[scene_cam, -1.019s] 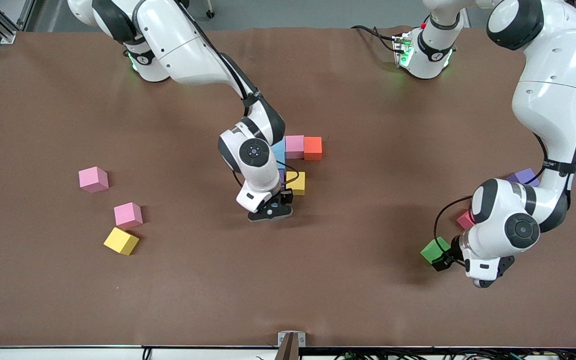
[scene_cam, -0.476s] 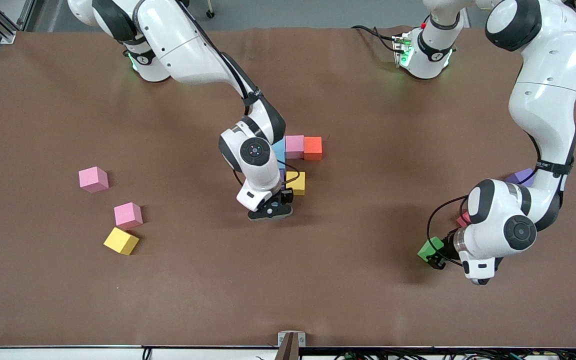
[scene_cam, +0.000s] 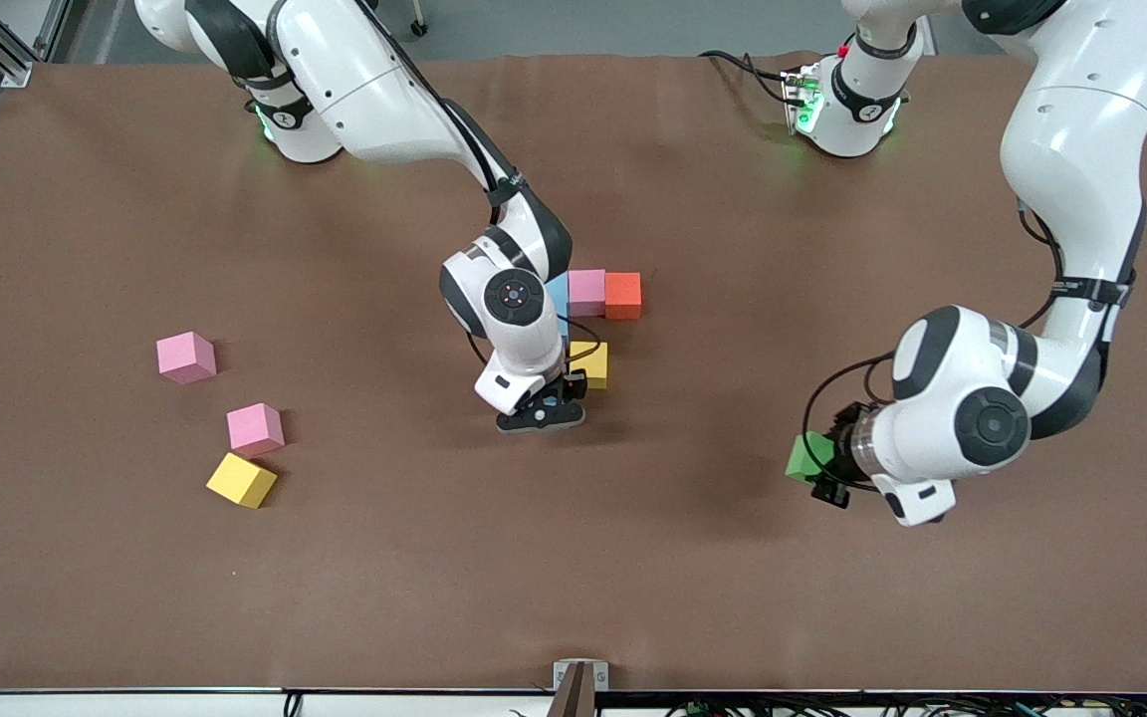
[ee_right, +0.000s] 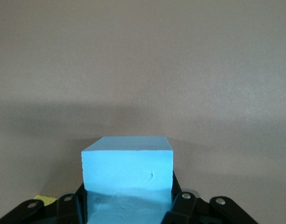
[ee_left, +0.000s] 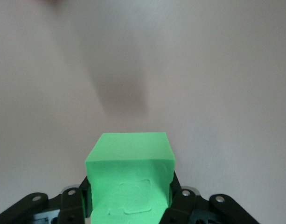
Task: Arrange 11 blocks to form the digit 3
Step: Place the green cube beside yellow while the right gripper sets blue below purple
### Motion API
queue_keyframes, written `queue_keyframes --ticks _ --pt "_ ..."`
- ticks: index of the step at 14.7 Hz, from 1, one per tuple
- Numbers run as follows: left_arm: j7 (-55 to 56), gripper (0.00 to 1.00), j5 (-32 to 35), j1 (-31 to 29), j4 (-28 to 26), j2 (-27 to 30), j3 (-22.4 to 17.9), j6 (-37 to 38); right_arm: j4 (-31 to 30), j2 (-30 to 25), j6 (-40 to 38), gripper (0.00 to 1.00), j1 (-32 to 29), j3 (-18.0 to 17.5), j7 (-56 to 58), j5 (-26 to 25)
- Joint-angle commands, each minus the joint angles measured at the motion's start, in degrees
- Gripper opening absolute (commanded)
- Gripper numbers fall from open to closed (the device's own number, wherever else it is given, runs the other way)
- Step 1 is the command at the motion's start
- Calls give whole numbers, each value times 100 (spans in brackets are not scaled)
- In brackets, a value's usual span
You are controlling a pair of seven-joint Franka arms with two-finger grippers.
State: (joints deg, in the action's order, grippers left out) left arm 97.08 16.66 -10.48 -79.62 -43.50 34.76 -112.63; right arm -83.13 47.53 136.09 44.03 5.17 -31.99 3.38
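My left gripper (scene_cam: 820, 470) is shut on a green block (scene_cam: 805, 456), held up over bare table toward the left arm's end; the green block (ee_left: 129, 158) fills the space between the jaws of that gripper (ee_left: 129, 203). My right gripper (scene_cam: 542, 412) is shut on a light blue block (ee_right: 127, 168), low beside a yellow block (scene_cam: 590, 361). The arm hides that light blue block in the front view. A row of light blue (scene_cam: 556, 293), pink (scene_cam: 586, 291) and orange (scene_cam: 623, 295) blocks lies at mid-table.
Two pink blocks (scene_cam: 185, 357) (scene_cam: 255, 428) and a yellow block (scene_cam: 241, 480) lie loose toward the right arm's end. A metal bracket (scene_cam: 579, 677) sits at the table's front edge. The right arm's wrist (scene_cam: 509, 304) hangs over part of the block row.
The left gripper has shut on the green block, lifted it and carried it toward the middle of the table. The right gripper has barely shifted.
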Motion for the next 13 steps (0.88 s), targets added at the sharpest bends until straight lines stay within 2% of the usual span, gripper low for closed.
queue_keyframes --ticks 1,4,7,9,13 --pt "1204 13 -5 -59 -509 227 259 -31 -406 -51 -144 9 124 -43 -159 22" --pt "2471 13 170 90 -1019 474 312 -154 -406 -51 -136 9 132 -52 -167 31" --pt "3866 14 600 519 -1441 492 330 -671 -406 -42 -135 10 168 -52 -167 39" --pt "4537 14 794 836 -1477 439 330 -865 -406 -42 -153 10 168 -52 -159 39" --pt "5083 14 804 1223 -1512 333 321 -1243 -397 -42 -276 11 168 -52 -159 39"
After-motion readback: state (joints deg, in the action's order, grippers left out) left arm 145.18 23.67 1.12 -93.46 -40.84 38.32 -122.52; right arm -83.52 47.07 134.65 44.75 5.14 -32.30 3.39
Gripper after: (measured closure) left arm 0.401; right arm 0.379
